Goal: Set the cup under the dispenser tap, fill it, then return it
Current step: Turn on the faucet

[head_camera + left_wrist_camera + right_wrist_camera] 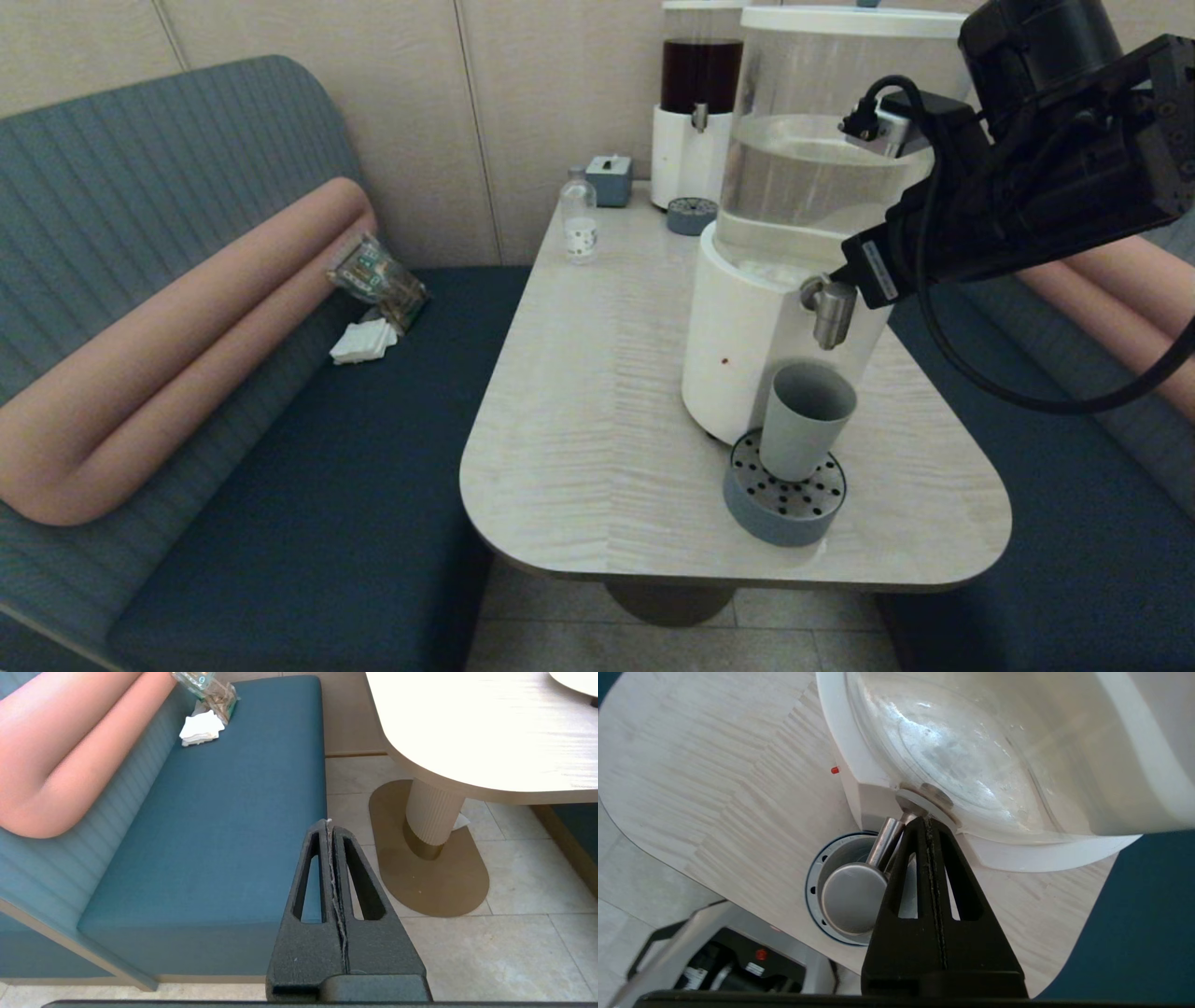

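Both grippers are being seen pressed shut and empty only in the wrist views. The right gripper (928,820) is being held against the root of the dispenser tap (830,309), beside the clear tank. The cup (805,420) is being kept upright on the drip tray (782,516) under the tap, near the table's (597,392) near edge. The left gripper (329,822) is being held up in the air, in front of bench (224,835) and table.

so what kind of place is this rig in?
Likely a cafe or canteen booth: padded bench, a table between seats, and two drink dispensers on it. Cup sits under the tap.
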Available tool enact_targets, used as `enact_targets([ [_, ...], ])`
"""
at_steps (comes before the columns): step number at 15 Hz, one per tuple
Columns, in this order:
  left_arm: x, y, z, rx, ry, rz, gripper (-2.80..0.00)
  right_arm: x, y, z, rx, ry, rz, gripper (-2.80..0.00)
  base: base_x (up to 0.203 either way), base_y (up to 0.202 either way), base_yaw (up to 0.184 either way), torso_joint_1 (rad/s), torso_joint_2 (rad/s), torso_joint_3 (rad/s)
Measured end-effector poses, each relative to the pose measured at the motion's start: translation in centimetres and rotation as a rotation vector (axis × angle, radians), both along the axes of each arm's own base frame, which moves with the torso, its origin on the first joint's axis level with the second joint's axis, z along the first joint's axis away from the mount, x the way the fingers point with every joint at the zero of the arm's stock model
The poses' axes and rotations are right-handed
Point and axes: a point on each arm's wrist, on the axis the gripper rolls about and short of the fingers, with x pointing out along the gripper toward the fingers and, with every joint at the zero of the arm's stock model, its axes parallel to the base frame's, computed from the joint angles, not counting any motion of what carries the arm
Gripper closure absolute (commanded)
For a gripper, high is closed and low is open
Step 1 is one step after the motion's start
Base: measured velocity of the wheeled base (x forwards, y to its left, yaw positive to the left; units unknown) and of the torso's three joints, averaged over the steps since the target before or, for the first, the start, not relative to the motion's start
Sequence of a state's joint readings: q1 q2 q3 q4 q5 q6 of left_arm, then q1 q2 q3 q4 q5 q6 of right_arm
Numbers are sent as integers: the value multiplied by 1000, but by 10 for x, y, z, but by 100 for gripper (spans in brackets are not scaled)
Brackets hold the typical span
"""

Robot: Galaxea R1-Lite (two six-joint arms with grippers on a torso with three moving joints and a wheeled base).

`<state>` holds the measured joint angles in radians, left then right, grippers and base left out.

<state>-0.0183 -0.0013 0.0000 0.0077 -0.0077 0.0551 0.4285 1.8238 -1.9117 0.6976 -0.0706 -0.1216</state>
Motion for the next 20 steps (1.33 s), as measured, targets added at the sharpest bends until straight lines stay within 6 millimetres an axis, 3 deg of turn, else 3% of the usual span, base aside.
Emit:
enact_targets([
  [20, 0, 0, 0, 0, 0, 0, 0, -6, 5, 6, 54, -30, 83, 0, 0, 0, 0, 0, 0, 0],
])
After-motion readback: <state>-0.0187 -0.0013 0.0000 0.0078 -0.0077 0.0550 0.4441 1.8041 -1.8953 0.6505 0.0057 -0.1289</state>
